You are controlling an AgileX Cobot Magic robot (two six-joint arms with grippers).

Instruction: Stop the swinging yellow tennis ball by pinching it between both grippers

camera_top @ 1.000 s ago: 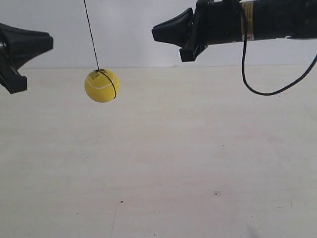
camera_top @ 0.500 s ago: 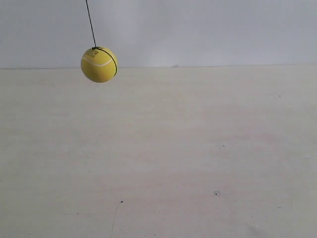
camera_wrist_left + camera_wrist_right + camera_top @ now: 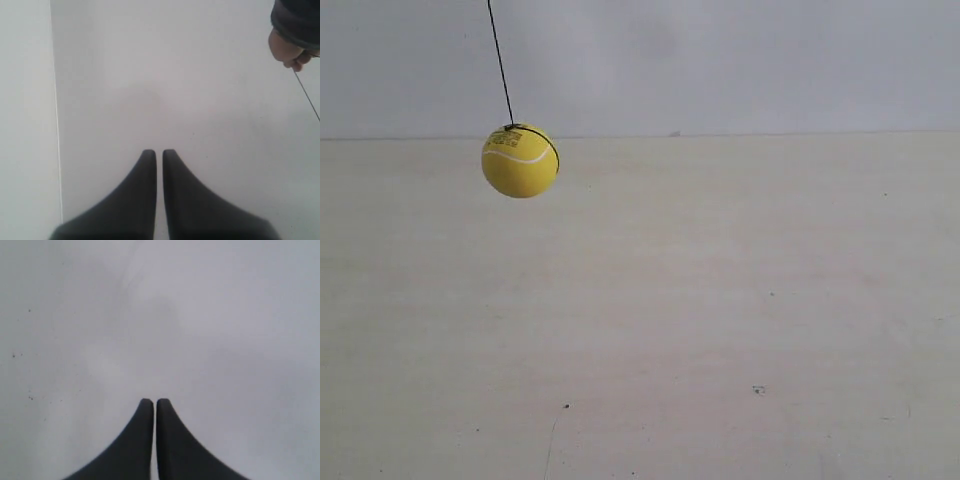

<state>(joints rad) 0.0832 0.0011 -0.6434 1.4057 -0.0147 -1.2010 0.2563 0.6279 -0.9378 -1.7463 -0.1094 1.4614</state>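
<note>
The yellow tennis ball (image 3: 520, 160) hangs in the air on a thin dark string (image 3: 500, 65) that runs up out of the exterior view. It sits toward that view's left, well above the pale table (image 3: 720, 330), at about the line where the table meets the grey wall (image 3: 740, 60). The string wraps down over the ball's side, and a white seam curves across the top of the ball beside a small printed label.

The left gripper (image 3: 159, 152) has its black fingers clenched, with only a slit between them and nothing inside. In its wrist view a person's hand (image 3: 286, 50) in a dark sleeve (image 3: 299, 20) pinches a thin dark cord (image 3: 306, 95). The right gripper (image 3: 154, 401) is clenched too, on nothing, facing a plain grey surface
</note>
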